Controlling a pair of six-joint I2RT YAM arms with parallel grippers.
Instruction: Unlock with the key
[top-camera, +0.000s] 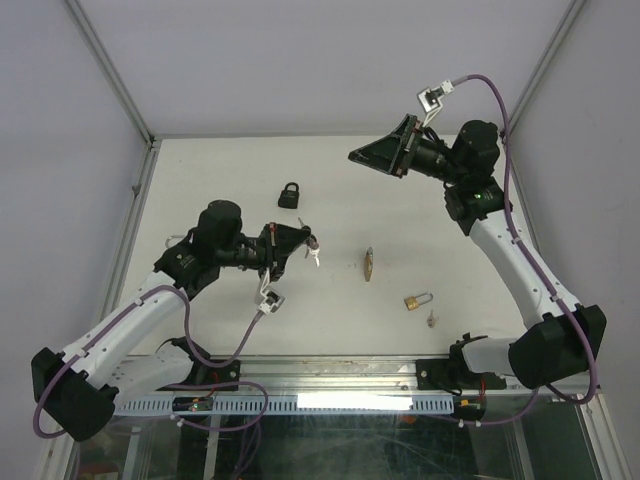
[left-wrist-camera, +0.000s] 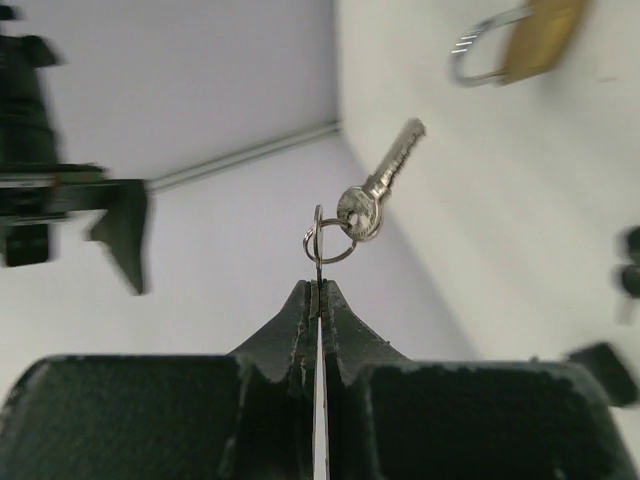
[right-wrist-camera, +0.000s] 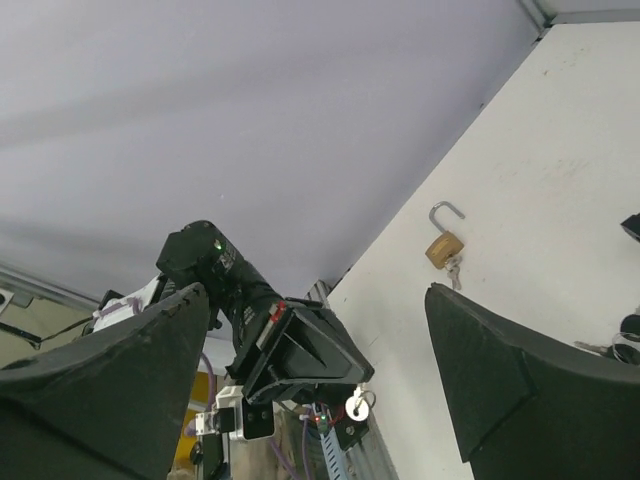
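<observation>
My left gripper (top-camera: 305, 239) is shut on a thin key ring (left-wrist-camera: 320, 238), and a silver key (left-wrist-camera: 385, 178) dangles from the ring above the table. The key also shows in the top view (top-camera: 315, 256) and in the right wrist view (right-wrist-camera: 357, 405). A brass padlock (top-camera: 369, 264) lies on the table right of the key. A second brass padlock (top-camera: 418, 299) with its shackle shut and a key beside it lies nearer the front; another, open with a key in it, shows in the right wrist view (right-wrist-camera: 445, 246). My right gripper (top-camera: 355, 156) is open, empty and raised high over the back of the table.
A black padlock (top-camera: 289, 195) stands on the white table (top-camera: 220, 170) behind my left gripper. A brass padlock (left-wrist-camera: 520, 45) shows blurred at the top right of the left wrist view. Metal frame posts run along the left and right table edges.
</observation>
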